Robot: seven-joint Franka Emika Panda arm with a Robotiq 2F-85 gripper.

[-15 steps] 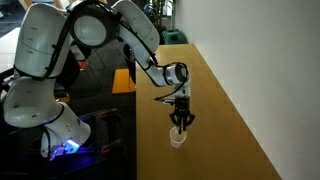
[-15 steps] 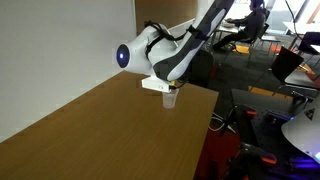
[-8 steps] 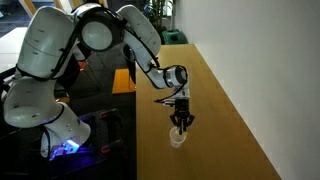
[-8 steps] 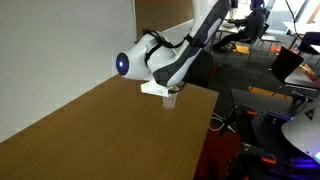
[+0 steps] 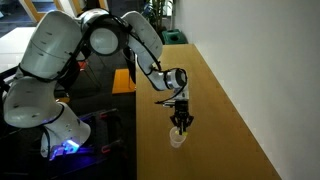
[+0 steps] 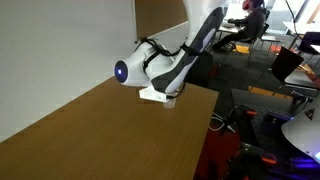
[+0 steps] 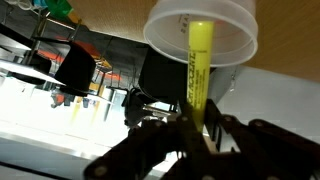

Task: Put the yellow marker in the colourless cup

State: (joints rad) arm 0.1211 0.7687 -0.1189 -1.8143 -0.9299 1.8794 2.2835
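Yellow marker [image 7: 199, 65]: upright, its far end inside the rim of the colourless cup [image 7: 235, 40], its near end pinched between the clenched fingers of the gripper [image 7: 196, 126]. Cup stands by the desk [image 5: 225, 110] edge on the robot's side. Judged done: pick-up, carry, insertion. Judged left: letting go, withdrawal.
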